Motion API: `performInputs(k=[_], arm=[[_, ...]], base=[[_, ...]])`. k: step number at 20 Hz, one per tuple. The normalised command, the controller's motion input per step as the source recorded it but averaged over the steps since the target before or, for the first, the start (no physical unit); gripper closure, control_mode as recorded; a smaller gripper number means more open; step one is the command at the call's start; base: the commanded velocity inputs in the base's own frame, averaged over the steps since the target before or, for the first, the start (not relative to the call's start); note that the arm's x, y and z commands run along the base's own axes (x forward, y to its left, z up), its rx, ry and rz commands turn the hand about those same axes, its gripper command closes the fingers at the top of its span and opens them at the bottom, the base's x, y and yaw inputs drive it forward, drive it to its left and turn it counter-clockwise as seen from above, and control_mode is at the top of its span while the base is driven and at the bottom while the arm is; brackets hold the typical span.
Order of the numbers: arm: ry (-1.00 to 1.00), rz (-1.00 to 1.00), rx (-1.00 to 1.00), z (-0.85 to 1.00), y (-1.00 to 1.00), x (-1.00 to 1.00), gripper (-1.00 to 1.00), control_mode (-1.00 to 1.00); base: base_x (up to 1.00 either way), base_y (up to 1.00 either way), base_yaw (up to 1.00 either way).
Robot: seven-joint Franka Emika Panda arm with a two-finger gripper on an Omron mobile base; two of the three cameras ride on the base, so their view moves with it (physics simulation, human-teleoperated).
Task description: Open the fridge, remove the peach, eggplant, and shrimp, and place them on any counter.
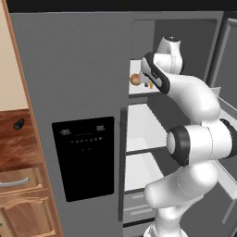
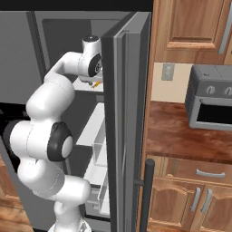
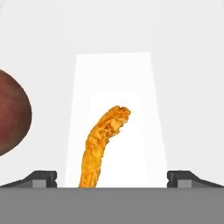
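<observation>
On the fridge (image 1: 69, 69) shelf, the shrimp (image 3: 103, 144) lies right of the peach (image 3: 13, 113); the eggplant (image 1: 19, 123) sits on the counter (image 1: 21, 148).

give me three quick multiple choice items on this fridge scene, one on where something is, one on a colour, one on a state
1. Where does the shrimp lie relative to the end effector?
A. between its two fingertips, just ahead
B. on the wooden counter
C. in the bottom drawer

2. What colour is the dispenser panel on the fridge?
A. white
B. black
C. red

3. What state is the fridge door by the arm in?
A. shut
C. removed
B. swung open

Answers:
1. A, the hand view shows the orange piece rising between the two dark tips, which stand wide apart.
2. B, the left base view shows a black panel on the grey closed door.
3. B, the right base view shows the door edge-on with white shelves exposed behind it.
</observation>
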Motion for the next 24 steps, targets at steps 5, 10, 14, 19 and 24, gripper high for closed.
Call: performInputs(k=[5, 10, 14, 19, 24], arm=[[-0.01, -0.06, 0.0, -0.05, 0.0, 0.39, -1.0, -1.0], [0.0, -0.06, 0.0, -0.11, 0.0, 0.45, -1.0, -1.0], [0.0, -0.06, 0.0, -0.31, 0.0, 0.22, -1.0, -1.0], [0.0, -0.06, 0.0, -0.46, 0.0, -0.09, -1.0, -1.0], [0.0, -0.04, 0.0, -0.41, 0.01, -0.49, -1.0, -1.0]], base=[[0.0, 0.0, 0.0], [0.0, 0.0, 0.0], [0.0, 0.0, 0.0], [0.0, 0.0, 0.0], [0.0, 0.0, 0.0]])
